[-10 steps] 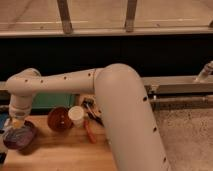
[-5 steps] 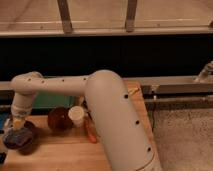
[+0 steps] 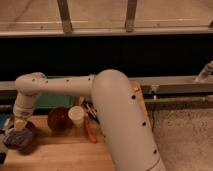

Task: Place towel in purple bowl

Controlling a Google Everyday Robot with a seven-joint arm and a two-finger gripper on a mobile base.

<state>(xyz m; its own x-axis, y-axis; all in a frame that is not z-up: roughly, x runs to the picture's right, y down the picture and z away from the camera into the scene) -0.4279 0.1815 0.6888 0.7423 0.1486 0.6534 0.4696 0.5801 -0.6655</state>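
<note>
The purple bowl (image 3: 22,144) stands at the left end of the wooden table (image 3: 65,155). A crumpled blue-grey towel (image 3: 14,136) lies in the bowl, bunched toward its left side. My gripper (image 3: 21,125) slants down from the white arm (image 3: 65,86), right over the bowl and touching or just above the towel. The lower part of the gripper is well open and still opening.
A brown bowl (image 3: 59,119) and a white cup (image 3: 76,116) stand just right of the purple bowl. An orange-red utensil (image 3: 90,132) lies beside the cup. A green object (image 3: 50,101) sits behind them. My thick upper arm (image 3: 125,125) covers the table's right part.
The gripper has come down a little over the purple bowl. The towel now sits lower in the bowl.
</note>
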